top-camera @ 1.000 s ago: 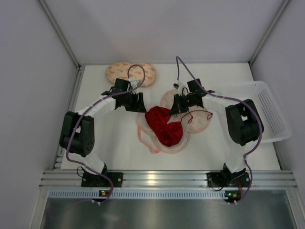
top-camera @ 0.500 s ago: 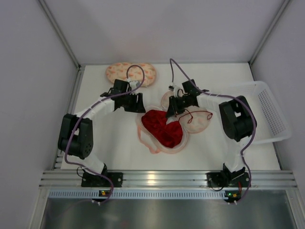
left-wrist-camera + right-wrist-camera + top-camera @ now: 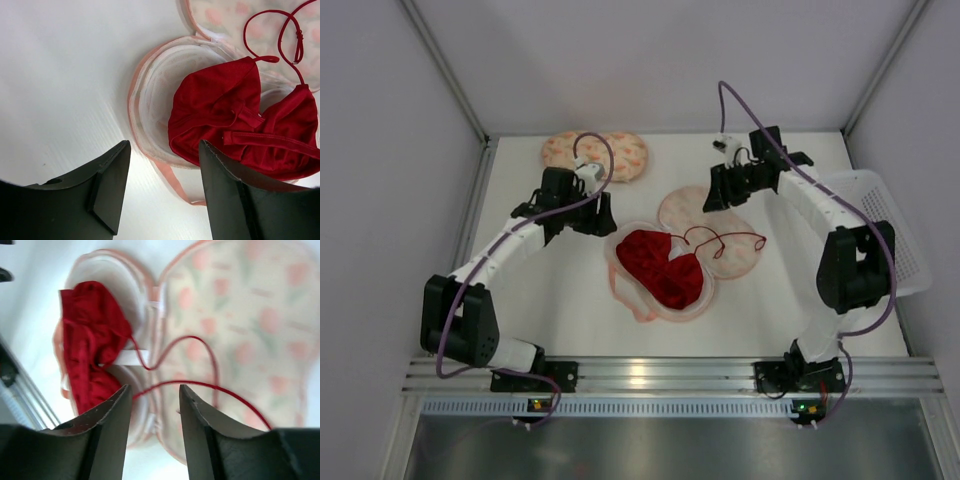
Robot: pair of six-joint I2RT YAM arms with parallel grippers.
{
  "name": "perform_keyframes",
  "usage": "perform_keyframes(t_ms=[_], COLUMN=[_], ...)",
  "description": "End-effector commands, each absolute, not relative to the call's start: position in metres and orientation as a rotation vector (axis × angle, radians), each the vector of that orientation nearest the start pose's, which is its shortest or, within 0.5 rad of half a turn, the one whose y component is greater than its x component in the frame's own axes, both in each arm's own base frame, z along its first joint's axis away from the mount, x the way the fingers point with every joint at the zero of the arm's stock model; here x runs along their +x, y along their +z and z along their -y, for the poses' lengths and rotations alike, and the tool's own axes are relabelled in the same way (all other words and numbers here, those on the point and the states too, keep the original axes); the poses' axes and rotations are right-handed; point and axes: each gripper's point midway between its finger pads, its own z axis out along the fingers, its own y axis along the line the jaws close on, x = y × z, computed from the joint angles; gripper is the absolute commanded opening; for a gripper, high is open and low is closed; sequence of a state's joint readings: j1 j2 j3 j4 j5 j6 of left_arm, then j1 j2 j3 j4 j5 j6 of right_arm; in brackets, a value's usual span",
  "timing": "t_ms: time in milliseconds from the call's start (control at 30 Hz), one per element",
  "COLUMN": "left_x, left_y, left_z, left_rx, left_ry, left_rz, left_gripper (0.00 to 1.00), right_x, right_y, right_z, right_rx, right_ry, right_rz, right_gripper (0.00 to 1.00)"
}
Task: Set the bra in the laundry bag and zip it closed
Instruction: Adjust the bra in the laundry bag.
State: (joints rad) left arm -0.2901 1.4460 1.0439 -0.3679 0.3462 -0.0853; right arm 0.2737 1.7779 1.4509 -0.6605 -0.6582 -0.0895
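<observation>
right end effector (image 3: 155, 390) backs off, spread and empty; bra (image 3: 660, 265) lies in open bag (image 3: 740, 258), straps (image 3: 722, 238) outside; left end effector (image 3: 164, 147) spread too.

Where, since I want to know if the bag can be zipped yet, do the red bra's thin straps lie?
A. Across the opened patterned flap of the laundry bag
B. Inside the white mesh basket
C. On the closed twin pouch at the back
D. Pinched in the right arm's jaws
A: the bra has its cups in one half of the laundry bag, while the straps loop out over the opened flap.
</observation>
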Motion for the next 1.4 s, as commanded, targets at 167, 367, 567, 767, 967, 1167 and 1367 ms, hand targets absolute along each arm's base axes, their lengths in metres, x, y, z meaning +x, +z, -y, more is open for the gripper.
perform_keyframes(t_ms=[167, 367, 567, 767, 967, 1167, 1367], left_x=[0.34, 0.339, 0.339, 0.337, 0.337, 0.338, 0.34], left_y=[0.15, 0.152, 0.149, 0.147, 0.143, 0.143, 0.143], left_z=[0.161, 0.163, 0.163, 0.162, 0.161, 0.159, 0.157], left_rx=[0.414, 0.412, 0.407, 0.409, 0.403, 0.394, 0.381], left_ry=[-0.59, -0.611, -0.618, -0.615, -0.612, -0.603, -0.605], left_rz=[-2.269, -2.267, -2.275, -2.279, -2.291, -2.292, -2.295], left_gripper=[0.63, 0.63, 0.63, 0.63, 0.63, 0.63, 0.63], right_x=[0.36, 0.355, 0.354, 0.352, 0.351, 0.345, 0.345], right_y=[0.138, 0.103, 0.075, 0.055, 0.037, 0.031, 0.039], right_z=[-0.1, -0.058, -0.05, -0.043, -0.039, -0.047, -0.048], right_rx=[-0.878, -0.929, -0.927, -0.952, -0.943, -0.934, -0.93], right_ry=[0.42, 0.163, 0.121, 0.098, 0.125, 0.233, 0.255], right_rz=[-2.486, -2.662, -2.728, -2.776, -2.824, -2.851, -2.841], right_gripper=[0.37, 0.35, 0.39, 0.4, 0.43, 0.34, 0.02])
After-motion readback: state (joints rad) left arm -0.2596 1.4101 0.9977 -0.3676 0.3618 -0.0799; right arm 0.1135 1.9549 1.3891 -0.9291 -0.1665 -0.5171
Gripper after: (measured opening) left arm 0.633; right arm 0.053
